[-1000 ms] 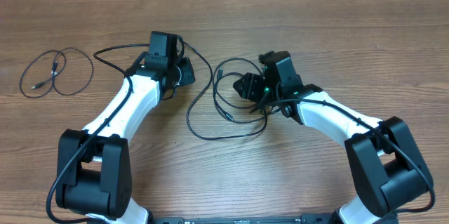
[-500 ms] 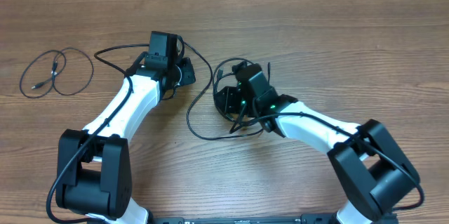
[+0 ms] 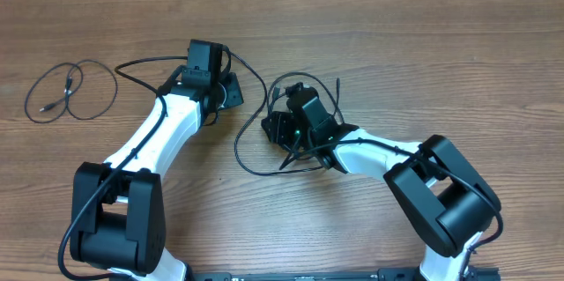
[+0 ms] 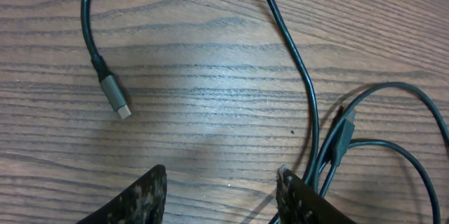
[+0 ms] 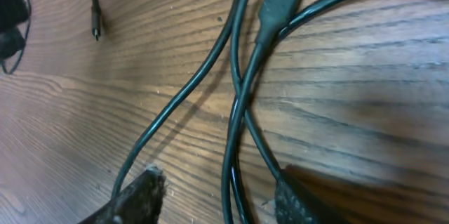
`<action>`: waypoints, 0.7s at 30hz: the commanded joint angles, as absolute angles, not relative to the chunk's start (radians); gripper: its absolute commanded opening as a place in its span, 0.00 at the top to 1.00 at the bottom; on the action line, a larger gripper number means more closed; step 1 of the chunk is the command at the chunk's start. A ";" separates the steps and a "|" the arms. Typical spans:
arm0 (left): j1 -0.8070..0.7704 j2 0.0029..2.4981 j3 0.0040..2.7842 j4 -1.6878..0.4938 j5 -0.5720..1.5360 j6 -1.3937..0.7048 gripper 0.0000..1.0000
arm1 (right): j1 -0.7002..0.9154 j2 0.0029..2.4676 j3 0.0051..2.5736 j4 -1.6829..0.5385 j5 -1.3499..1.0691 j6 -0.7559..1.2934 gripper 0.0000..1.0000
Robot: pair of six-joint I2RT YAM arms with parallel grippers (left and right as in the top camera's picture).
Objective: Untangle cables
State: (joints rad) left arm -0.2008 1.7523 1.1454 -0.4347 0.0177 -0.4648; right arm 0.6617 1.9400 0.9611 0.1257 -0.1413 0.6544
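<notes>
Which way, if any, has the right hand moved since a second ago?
Yes. The right hand swung left across the tangled cables, toward the stationary left arm.

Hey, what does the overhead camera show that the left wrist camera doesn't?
Only overhead: the separate looped cable lying far off to the left, and the right pincer over the tangled cables. Only left wrist: the left pincer seen open with nothing between its fingers, and a grey plug with a metal tip, close up. Both: black strands of that tangle lying on the wooden table.
</notes>
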 commanded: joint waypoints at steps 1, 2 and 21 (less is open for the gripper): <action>-0.202 1.754 1.146 -0.436 0.003 -0.472 0.48 | 0.667 2.003 0.961 0.147 -0.123 0.653 0.59; -0.202 1.754 1.146 -0.436 0.004 -0.473 0.48 | 0.667 2.013 0.961 0.154 -0.123 0.653 0.63; -0.202 1.754 1.146 -0.435 0.009 -0.472 0.42 | 0.666 2.052 0.962 0.208 -0.136 0.653 0.96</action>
